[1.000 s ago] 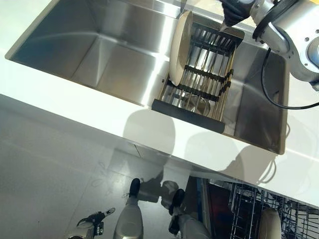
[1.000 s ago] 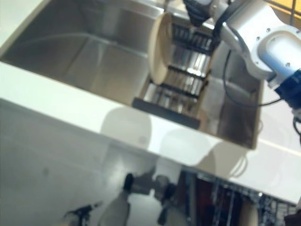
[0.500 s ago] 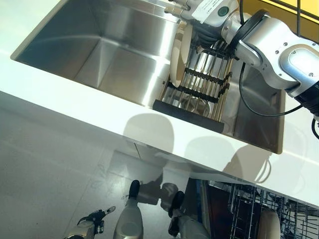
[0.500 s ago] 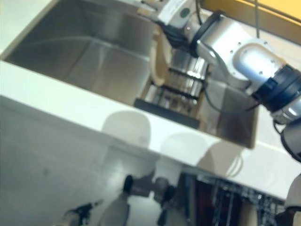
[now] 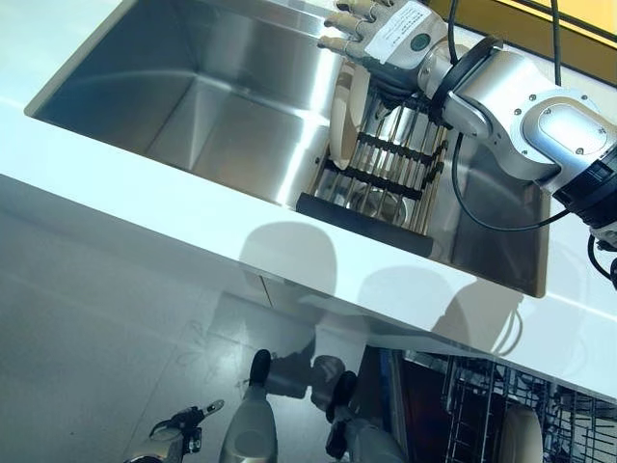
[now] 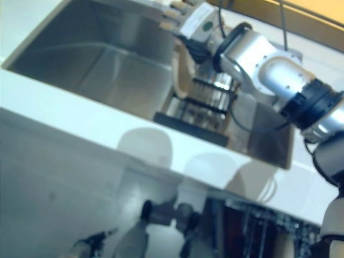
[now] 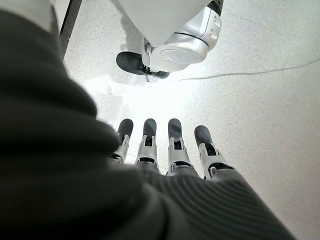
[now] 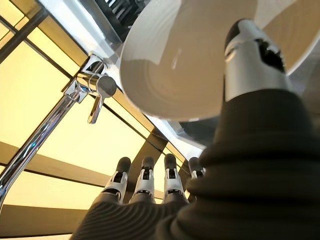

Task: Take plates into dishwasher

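Observation:
A cream plate [image 5: 339, 121] stands on edge at the left end of a dark dish rack [image 5: 362, 224] inside the steel sink [image 5: 212, 106]. My right hand [image 5: 371, 27] hovers over the plate's top rim, fingers stretched out straight and open. In the right wrist view the plate [image 8: 185, 65] fills the space beside the thumb [image 8: 248, 60], while the fingers [image 8: 145, 182] reach past its rim; I cannot tell whether they touch. My left hand [image 7: 160, 150] hangs low over the floor, fingers straight, holding nothing.
A white counter [image 5: 145, 203] runs in front of the sink. The faucet [image 8: 95, 90] stands behind the rack. At the lower right the open dishwasher rack [image 5: 472, 400] holds another cream plate [image 5: 521, 434].
My right hand has moved left from the rack's far corner to above the plate's top rim. The view has shifted slightly. The plate and the left hand stay put.

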`<state>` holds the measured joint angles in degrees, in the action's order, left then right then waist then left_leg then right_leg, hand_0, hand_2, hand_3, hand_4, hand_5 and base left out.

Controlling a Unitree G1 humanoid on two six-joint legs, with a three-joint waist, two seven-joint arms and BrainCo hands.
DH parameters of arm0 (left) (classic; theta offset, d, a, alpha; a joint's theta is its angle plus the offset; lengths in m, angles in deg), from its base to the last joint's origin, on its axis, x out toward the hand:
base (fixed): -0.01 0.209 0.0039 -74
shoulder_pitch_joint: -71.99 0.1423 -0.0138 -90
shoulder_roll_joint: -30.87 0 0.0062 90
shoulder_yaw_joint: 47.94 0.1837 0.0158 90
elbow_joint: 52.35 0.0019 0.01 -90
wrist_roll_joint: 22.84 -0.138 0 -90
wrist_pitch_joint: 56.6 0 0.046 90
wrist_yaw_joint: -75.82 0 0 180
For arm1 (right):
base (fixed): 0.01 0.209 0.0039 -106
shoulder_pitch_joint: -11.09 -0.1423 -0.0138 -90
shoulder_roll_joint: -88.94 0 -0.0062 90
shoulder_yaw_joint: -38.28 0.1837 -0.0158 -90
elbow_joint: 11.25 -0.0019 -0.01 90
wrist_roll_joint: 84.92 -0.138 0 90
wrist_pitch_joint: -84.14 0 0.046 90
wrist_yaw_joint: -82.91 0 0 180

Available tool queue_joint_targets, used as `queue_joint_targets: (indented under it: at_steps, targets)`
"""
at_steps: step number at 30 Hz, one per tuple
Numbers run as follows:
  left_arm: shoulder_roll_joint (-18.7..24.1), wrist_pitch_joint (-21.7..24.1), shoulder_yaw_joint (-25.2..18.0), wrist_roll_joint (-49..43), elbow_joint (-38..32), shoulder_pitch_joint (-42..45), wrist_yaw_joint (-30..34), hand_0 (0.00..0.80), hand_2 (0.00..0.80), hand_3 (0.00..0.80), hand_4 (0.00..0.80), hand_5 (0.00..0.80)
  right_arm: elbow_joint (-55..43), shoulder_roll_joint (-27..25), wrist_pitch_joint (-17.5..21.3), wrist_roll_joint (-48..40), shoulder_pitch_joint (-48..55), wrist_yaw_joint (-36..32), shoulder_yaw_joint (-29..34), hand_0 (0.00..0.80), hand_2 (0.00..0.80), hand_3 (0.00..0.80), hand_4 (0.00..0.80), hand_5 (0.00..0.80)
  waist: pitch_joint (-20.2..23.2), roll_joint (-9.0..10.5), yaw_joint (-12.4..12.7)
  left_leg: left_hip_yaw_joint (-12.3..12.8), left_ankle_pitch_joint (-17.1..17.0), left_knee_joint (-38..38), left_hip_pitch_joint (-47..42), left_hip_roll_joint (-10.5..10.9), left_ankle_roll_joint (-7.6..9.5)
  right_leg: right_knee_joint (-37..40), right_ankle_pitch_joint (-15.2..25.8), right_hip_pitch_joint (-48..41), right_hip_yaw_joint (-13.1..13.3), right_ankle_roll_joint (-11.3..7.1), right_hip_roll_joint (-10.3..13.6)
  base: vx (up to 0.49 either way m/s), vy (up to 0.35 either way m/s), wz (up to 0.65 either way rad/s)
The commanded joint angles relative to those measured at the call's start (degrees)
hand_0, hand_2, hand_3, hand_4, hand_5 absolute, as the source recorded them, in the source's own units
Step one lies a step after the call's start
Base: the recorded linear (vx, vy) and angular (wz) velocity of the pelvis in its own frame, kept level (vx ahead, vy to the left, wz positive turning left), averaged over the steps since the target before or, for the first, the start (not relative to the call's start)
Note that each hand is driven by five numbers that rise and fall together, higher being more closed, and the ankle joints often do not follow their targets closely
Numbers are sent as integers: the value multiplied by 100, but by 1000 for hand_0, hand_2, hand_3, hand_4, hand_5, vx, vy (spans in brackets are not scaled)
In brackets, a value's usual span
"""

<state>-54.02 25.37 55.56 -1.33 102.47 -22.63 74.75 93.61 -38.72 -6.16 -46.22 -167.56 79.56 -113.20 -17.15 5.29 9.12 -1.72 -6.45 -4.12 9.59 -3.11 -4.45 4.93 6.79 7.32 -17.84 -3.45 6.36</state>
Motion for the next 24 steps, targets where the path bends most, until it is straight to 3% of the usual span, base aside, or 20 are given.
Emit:
queue_joint_targets:
  at_steps: [1,24]
  targets:
    - [-56,9,152,68,226,10,29,0,0,0,0,0,273,-45,-72,50,-243,59,-7,0,0,0,0,0,72,139,129,-7,110,-88,201,164,97,7,-25,3,120,-466,266,0,0,0]
    - [-21,7,138,267,172,27,54,0,0,0,0,0,22,54,-40,389,-708,-208,-315,0,0,0,0,0,-80,221,221,-86,75,-88,310,189,132,7,30,80,62,-499,292,4,2,2]
